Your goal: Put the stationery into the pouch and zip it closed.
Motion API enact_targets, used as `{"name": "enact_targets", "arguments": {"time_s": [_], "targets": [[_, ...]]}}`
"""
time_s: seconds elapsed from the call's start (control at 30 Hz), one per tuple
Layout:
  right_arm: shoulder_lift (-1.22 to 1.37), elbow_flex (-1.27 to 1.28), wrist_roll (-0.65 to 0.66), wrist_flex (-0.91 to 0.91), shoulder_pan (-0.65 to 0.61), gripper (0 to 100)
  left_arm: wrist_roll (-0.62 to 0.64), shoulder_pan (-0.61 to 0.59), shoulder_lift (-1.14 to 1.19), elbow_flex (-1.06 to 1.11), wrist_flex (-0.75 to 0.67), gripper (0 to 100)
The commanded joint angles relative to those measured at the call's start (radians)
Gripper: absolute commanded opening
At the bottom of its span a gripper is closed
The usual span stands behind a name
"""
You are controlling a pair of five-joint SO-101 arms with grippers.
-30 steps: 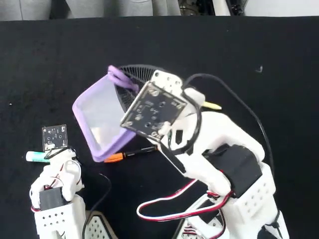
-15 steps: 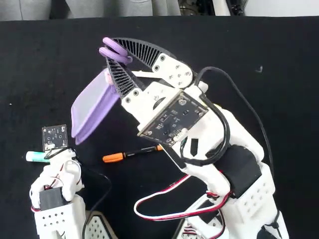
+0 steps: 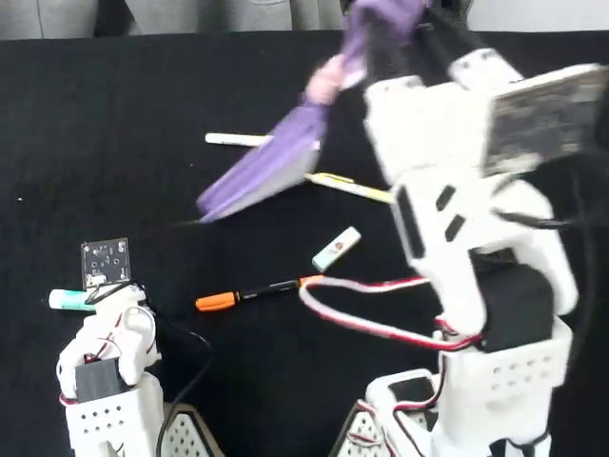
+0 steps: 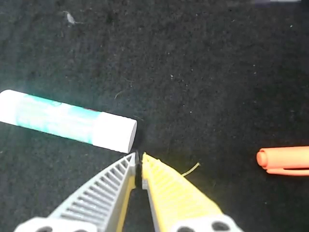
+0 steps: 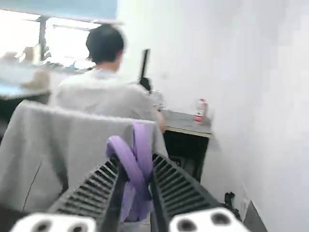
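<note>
My right gripper (image 3: 379, 29) is raised high over the back of the table, shut on the purple loop (image 5: 133, 164) of the purple pouch (image 3: 262, 169), which hangs tilted in the air. On the black table lie a white pen (image 3: 233, 140), a yellow pen (image 3: 349, 187), a small white and green eraser (image 3: 336, 248) and an orange marker (image 3: 244, 295). My left gripper (image 4: 140, 166) rests shut at the front left, its tips just beside the cap end of a teal and white glue stick (image 4: 65, 126). The glue stick (image 3: 67, 300) also lies at the front left in the high view.
The orange marker's cap (image 4: 284, 160) lies to one side of my left gripper. The right arm's white body (image 3: 476, 248) towers over the right half of the table, with red and white cables (image 3: 371, 324) looping low near the marker.
The right arm has swung up and toward the back right, lifting the pouch higher by its loop. That uncovered the pens and the eraser. The left arm has not moved.
</note>
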Motion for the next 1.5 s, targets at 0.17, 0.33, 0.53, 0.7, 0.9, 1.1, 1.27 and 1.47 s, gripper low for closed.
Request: {"name": "enact_targets", "arguments": {"time_s": [0.17,0.33,0.53,0.7,0.9,1.1,1.27,1.47], "targets": [[-0.024,-0.056,-0.080,-0.021,0.029,1.1,-0.008,0.008,-0.006,0.018,-0.002,3],[-0.021,-0.058,-0.077,0.031,-0.107,1.1,-0.008,0.008,-0.008,0.018,-0.003,3],[-0.018,-0.058,-0.055,0.101,-0.362,1.1,-0.008,0.007,-0.008,0.018,-0.095,3],[-0.018,-0.056,0.043,0.144,-0.528,1.1,-0.014,0.007,-0.008,0.015,-0.097,3],[-0.018,0.001,0.054,0.083,-0.509,1.1,-0.006,-0.002,-0.008,-0.104,-0.092,3],[-0.018,0.077,0.054,-0.029,-0.445,1.1,0.089,0.010,-0.009,-0.251,-0.103,3],[-0.016,0.082,0.054,-0.032,-0.446,1.1,0.262,0.153,-0.009,-0.435,-0.107,3],[0.016,0.101,0.054,-0.072,-0.443,1.1,0.310,0.576,-0.008,-0.481,-0.087,3]]}}
